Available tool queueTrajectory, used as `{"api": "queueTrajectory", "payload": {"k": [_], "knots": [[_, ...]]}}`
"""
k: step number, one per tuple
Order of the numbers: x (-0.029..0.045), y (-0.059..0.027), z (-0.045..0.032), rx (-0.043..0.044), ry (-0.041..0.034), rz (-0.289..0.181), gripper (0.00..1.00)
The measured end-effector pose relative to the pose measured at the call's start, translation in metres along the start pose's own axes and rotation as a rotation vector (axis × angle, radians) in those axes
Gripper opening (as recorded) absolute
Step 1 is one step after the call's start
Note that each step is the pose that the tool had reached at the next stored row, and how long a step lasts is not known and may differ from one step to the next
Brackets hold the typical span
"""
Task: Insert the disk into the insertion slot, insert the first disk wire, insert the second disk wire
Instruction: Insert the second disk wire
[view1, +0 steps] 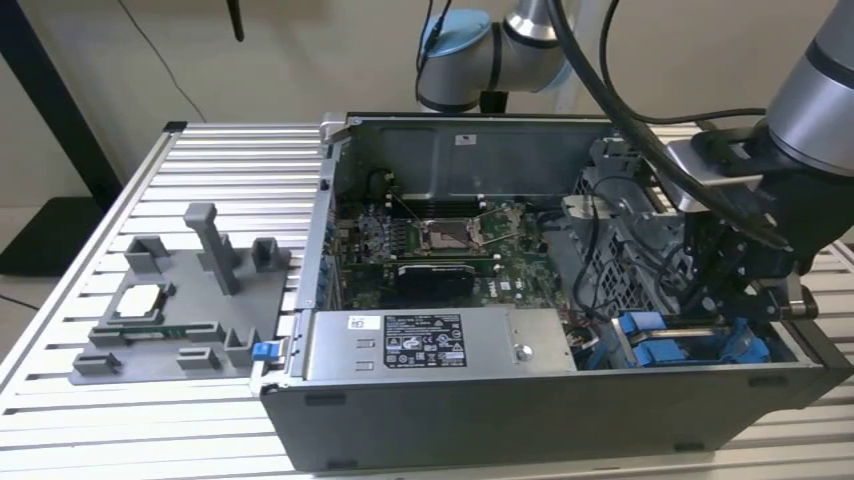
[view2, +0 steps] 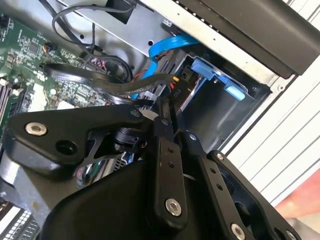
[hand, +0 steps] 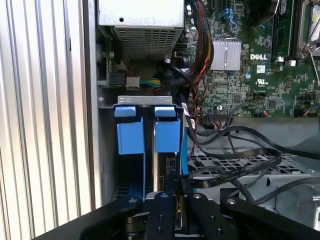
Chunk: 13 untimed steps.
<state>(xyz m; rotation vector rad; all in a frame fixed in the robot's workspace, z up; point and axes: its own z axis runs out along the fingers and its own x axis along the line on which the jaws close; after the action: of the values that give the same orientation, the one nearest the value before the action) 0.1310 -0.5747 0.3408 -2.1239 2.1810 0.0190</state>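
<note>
An open computer case (view1: 534, 420) lies on its side on the slatted metal tabletop (view1: 80, 420), taking up the half of it on the exterior view's right. The arm comes down into the case's corner nearest the tabletop's front edge on the exterior view's right, where the drive cage with its blue plastic trim sits.

The end effector (hand: 170, 192) is inside that cage area. In the first wrist view its two black fingers (hand: 161, 215) stand close together, clenched on something thin and dark just beside the back edge of the disk (hand: 159, 170); whether that is a connector or a wire end cannot be told. The same clenched fingers show in the second wrist view, with the end effector (view2: 167, 107) pressed toward the cage.

The disk stands on edge inside the insertion slot (hand: 145, 102), its blue carrier tabs (hand: 166, 131) upright and side by side with a second blue tab in the neighbouring bay. Black flat cables (hand: 235, 160) loop from the motherboard (hand: 260, 65) across the perforated grey cage toward the end effector. A blue cable (view2: 170, 45) curves above the cage in the second wrist view.

The labelled grey power-supply box (view1: 427, 345) lies along the case's front wall. On the tabletop's other half sits a grey fixture (view1: 187, 300) holding small parts.
</note>
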Motion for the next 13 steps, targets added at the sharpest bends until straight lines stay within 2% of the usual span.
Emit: {"api": "queueTrajectory", "payload": {"k": [10,11,13], "knots": [[0.0003,0.0003,0.0039,0.0000,-0.0015,0.003,0.00],[0.0002,0.0003,0.0032,0.0000,-0.0031,0.003,1.00],[-0.0003,-0.0002,-0.0033,-0.0002,-0.0034,0.003,1.00]]}}
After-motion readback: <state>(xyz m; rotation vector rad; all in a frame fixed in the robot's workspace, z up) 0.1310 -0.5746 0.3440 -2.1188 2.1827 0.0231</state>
